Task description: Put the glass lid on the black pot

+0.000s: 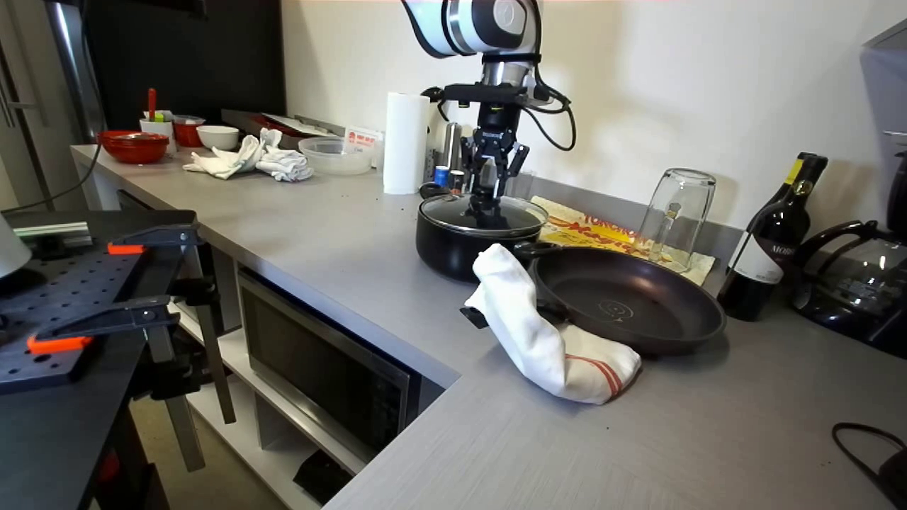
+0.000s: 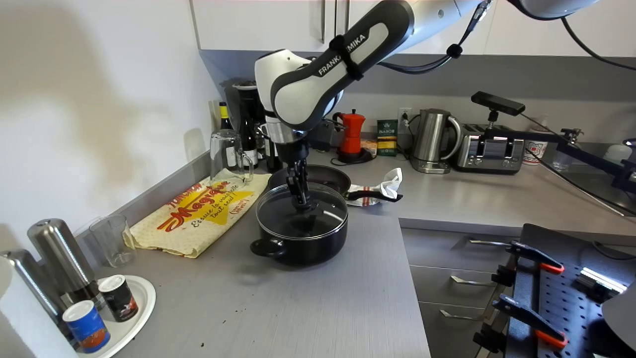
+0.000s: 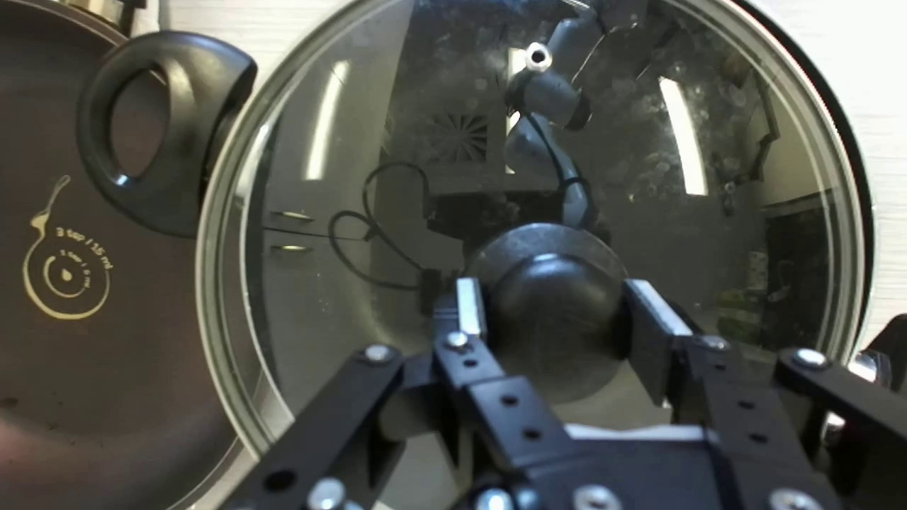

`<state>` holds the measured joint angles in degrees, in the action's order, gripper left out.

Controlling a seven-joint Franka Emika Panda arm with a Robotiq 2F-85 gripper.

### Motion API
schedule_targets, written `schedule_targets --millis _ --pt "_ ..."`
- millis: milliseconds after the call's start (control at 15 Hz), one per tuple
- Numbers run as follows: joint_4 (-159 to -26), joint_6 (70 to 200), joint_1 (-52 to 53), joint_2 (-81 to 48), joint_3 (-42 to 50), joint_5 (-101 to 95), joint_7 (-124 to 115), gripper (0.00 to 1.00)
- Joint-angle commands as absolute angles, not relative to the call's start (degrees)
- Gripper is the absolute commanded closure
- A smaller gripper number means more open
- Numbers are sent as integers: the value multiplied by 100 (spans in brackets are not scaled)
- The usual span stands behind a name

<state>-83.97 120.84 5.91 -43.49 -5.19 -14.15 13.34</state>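
The glass lid [image 1: 450, 210] lies flat on the black pot [image 1: 453, 256] in both exterior views, its metal rim close to the pot's rim. In the wrist view the lid [image 3: 340, 212] sits slightly to one side, with a thin black edge of the pot showing at the right. A looped pot handle [image 3: 202, 134] points toward the frying pan. My gripper [image 3: 553, 301] points down with one finger on each side of the dark centre knob [image 3: 556, 333]. The fingers are partly closed and appear to touch the knob on both sides. The fingertips also show in an exterior view [image 2: 300, 201].
The shallow black frying pan [image 1: 638, 304] stands close beside the pot, with a white towel [image 1: 538, 340] around its handle. A yellow cloth [image 1: 588, 227] with a glass mug [image 1: 677, 212] lies by the wall. A paper towel roll [image 1: 406, 142] and a plate with shakers [image 2: 141, 298] stand nearby.
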Motion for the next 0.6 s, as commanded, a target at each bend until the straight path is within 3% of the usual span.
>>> schedule_targets --millis 0,533 --pt "-8212 11846 667 -4320 -536 -1325 1455 75" --pt "-8408 12033 611 -4342 -681 -1175 1599 75"
